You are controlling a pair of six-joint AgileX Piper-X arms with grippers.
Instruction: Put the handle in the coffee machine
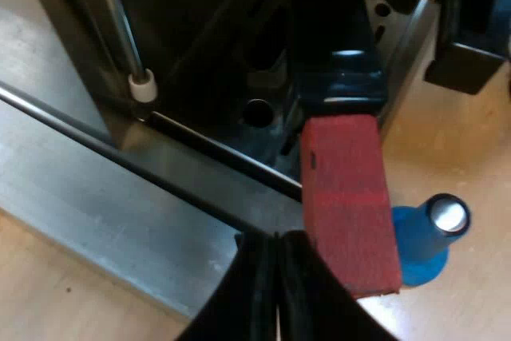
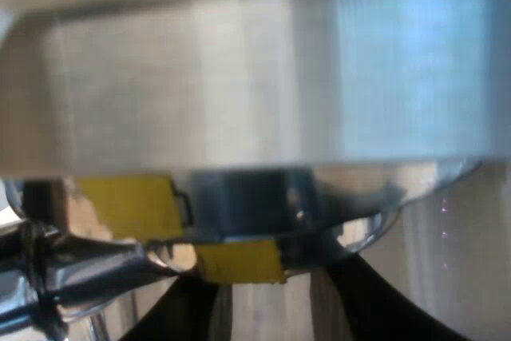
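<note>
Left wrist view, biggest first: the espresso machine point(image 1: 200, 29) shows its dark front, with its steel drip tray point(image 1: 120, 197) running across below. The holder's handle point(image 1: 347, 197) sticks out from the machine's front toward me, with the dark shank up at the machine and the red end nearest my fingers. Its metal head is hidden under the machine, so I cannot tell whether it is seated or locked. A blue tamper point(image 1: 423, 237) stands on the wooden table point(image 1: 471, 157) just beside the red end. A steam wand point(image 1: 132, 45) with a white tip hangs near the tray. On my left gripper point(image 1: 277, 285) the fingers are pressed together with nothing between them, just beside the red end and not on it. Right wrist view: a band of bright metal point(image 2: 255, 77) sits very close, with yellow tape patches point(image 2: 128, 205) under it; machine or holder head, I cannot say which. On my right gripper point(image 2: 275, 309) the fingers are spread wide with nothing clearly clamped. Handling, my judgement: the holder is rigid and head-heavy, its steel slick, while the red end looks matte and grippy. The best hold is square across the red end's flat sides, since locking calls for a firm turn.
</note>
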